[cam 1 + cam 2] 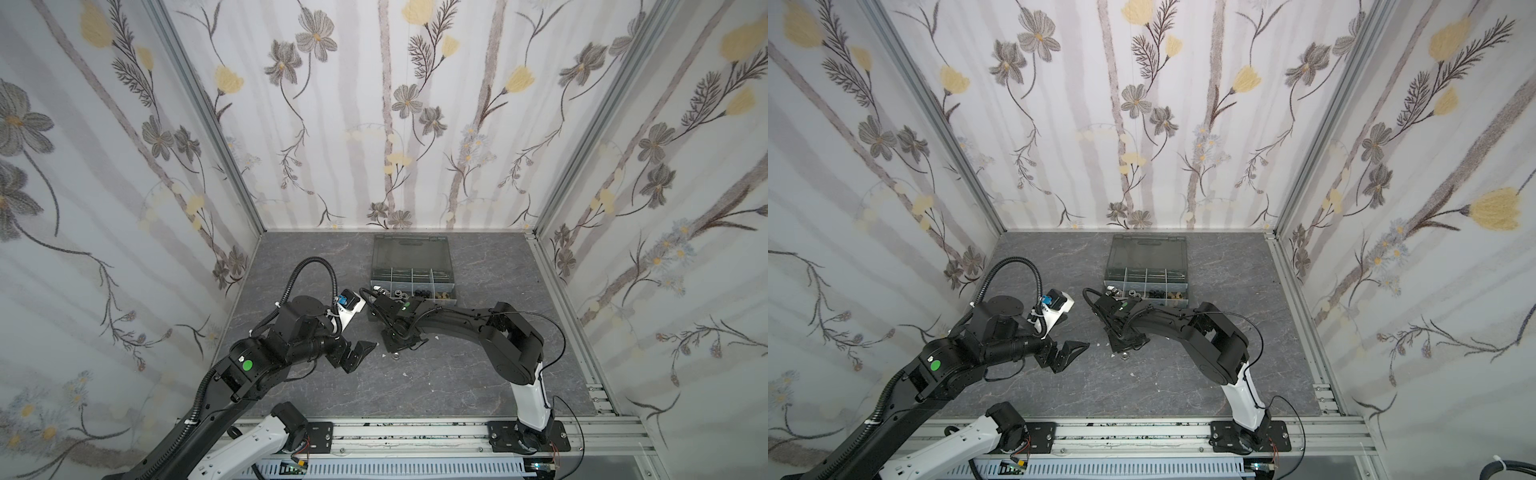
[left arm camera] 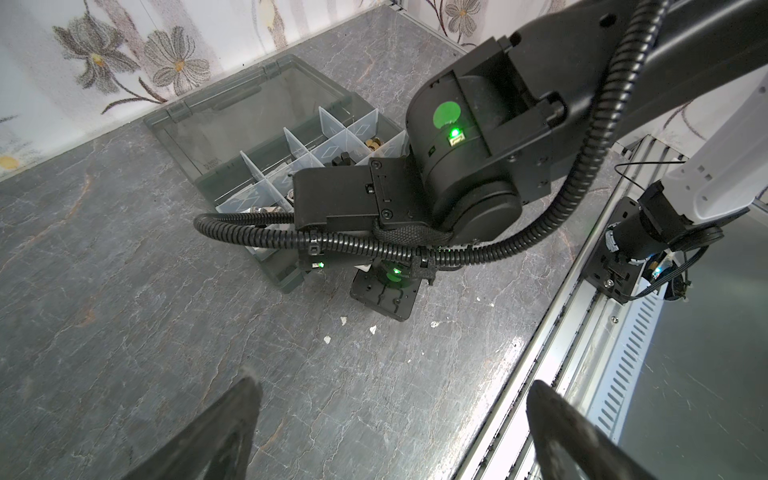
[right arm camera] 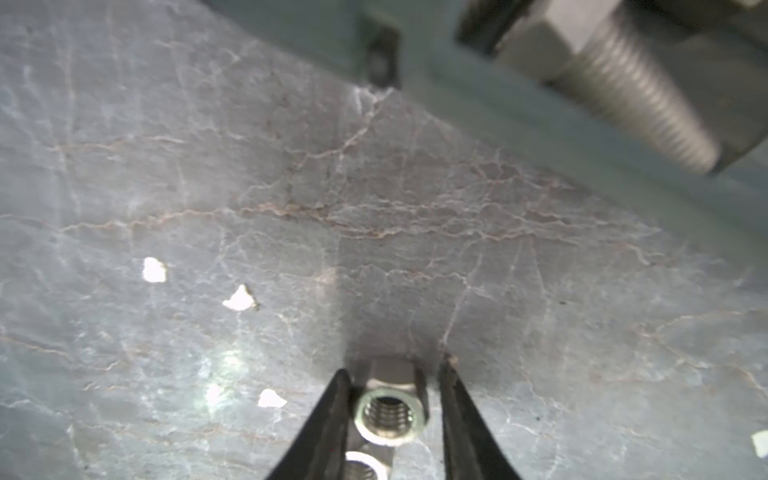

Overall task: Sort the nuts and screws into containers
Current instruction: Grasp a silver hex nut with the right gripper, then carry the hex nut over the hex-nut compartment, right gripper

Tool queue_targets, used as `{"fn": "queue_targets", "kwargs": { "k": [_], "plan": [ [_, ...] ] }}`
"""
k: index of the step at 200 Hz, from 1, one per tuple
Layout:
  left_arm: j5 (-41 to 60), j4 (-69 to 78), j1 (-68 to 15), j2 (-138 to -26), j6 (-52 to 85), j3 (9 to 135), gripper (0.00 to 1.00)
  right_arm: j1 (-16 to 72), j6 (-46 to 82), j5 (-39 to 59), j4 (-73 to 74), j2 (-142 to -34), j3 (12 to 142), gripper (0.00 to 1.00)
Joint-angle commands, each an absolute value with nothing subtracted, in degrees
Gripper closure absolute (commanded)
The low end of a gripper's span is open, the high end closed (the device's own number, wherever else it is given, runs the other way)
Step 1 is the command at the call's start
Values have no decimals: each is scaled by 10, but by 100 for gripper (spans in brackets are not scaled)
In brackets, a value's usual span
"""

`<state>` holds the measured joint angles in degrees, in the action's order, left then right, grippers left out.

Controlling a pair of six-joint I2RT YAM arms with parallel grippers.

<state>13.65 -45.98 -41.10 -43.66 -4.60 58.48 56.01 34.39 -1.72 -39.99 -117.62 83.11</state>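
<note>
Organizer case (image 1: 454,289) at upper centre of both top views, on grey marbled table (image 1: 457,374). Smoky lid (image 1: 409,253) open, leaning toward back wall. Front row of compartments loaded: silver bolts (image 1: 380,289) at left end, silver nuts (image 1: 399,294) next, black pieces (image 1: 424,293) third, brass nuts (image 1: 442,296) at right end.

Right gripper (image 3: 395,365) down at table level, at centre of both top views, just in front of case's left front corner. Jaws narrowly parted, straddling silver hex nut (image 3: 390,411) at bottom centre of right wrist view. Finger (image 3: 332,415) at left of frame touching nut. Opposite finger (image 3: 461,415) just clear of it. Not clamped. Nut on table, threaded bore facing camera. Same nut (image 1: 396,355) visible in a top view, just below gripper body. Second nut (image 3: 365,465) close beside first, cut off by bottom edge of frame. Blurred silver hex-head bolt (image 3: 623,91) at upper right of right wrist view, at case wall; inside or outside compartment cannot be told from that view.

Left gripper (image 2: 395,380) above table, left of centre in both top views, well apart from case and nut. Fingers spread wide at lower corners of left wrist view, nothing between them.

White specks (image 3: 153,270) scattered on table near right gripper.
</note>
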Motion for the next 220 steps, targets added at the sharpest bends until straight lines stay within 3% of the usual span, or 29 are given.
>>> {"fn": "queue_targets", "kwargs": {
  "k": [1,72,141,220],
  "plan": [
    [138,-445,-411,-437,-53,583,0,562,340,-11,-410,-1188,833,71],
    [135,-441,-411,-441,-56,584,0,546,307,-57,-458,-1156,841,85],
    [131,-436,-411,-441,-58,583,0,491,234,-114,-509,-1147,976,85],
    [133,-440,-416,-446,-58,586,0,426,130,-146,-538,-1271,1177,85]
  ]
}}
